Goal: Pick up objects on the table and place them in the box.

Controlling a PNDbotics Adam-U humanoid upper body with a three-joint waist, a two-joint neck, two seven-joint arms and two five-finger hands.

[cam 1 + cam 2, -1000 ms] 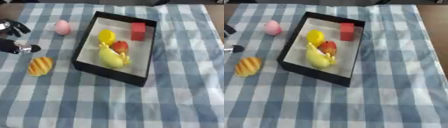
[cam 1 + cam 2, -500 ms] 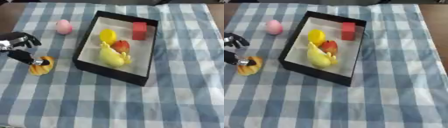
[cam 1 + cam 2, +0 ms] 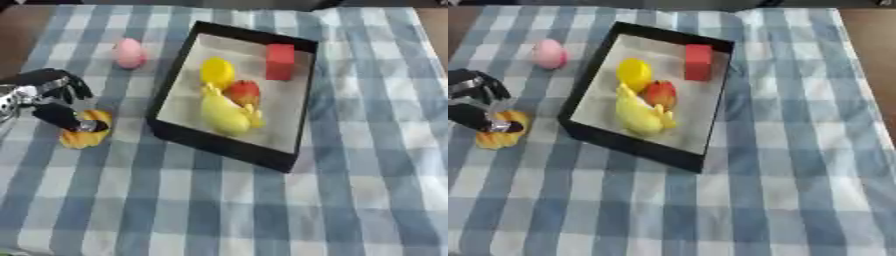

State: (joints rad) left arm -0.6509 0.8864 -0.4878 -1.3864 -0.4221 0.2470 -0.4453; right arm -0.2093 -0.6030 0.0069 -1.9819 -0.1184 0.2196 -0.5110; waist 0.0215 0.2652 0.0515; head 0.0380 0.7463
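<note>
Left eye view: left robot hand (image 3: 54,100) over orange object (image 3: 86,131).

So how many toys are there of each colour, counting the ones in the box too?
Yellow: 2, a round one and a long one, both in the box
Red: 2, a block and a reddish fruit, both in the box
Pink: 1, an egg shape
Orange: 1, under the left hand
Total: 6

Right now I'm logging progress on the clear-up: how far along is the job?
Partly done. In the box already lie a red block, a yellow round piece, a red fruit and a banana-like yellow piece. In hand: the left hand is down on the orange bun-like item, fingers over it, not lifted. Left: that item and the pink egg-shaped object.
</note>
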